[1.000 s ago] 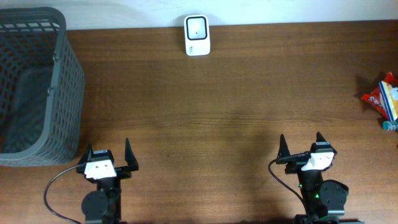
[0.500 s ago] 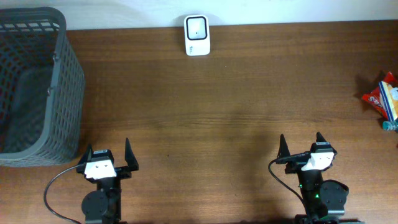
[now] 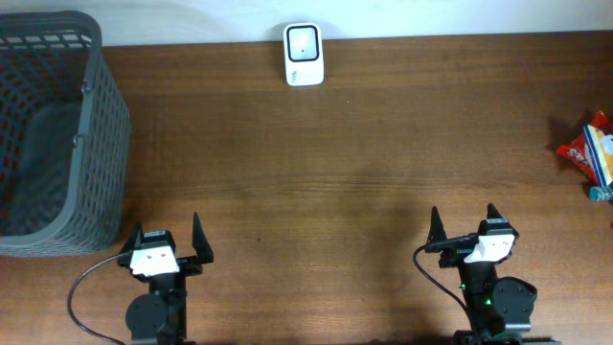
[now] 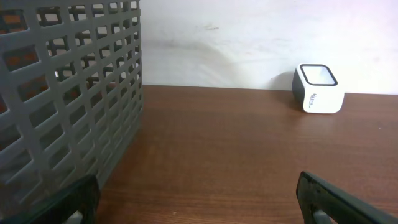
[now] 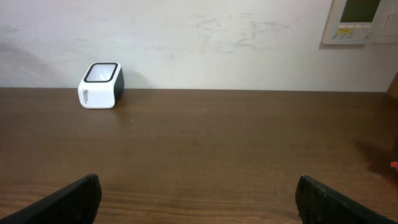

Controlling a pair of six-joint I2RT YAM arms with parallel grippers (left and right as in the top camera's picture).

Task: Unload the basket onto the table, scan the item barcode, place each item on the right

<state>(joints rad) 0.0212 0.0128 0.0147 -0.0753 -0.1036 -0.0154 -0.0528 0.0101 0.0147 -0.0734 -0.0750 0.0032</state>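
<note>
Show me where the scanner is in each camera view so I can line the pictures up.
Overhead: scanner at top centre, at the far edge of the table.
Left wrist: scanner at upper right, well right of the basket.
Right wrist: scanner at upper left.
Shared landmark: the white wall just behind the scanner, in all three views.
</note>
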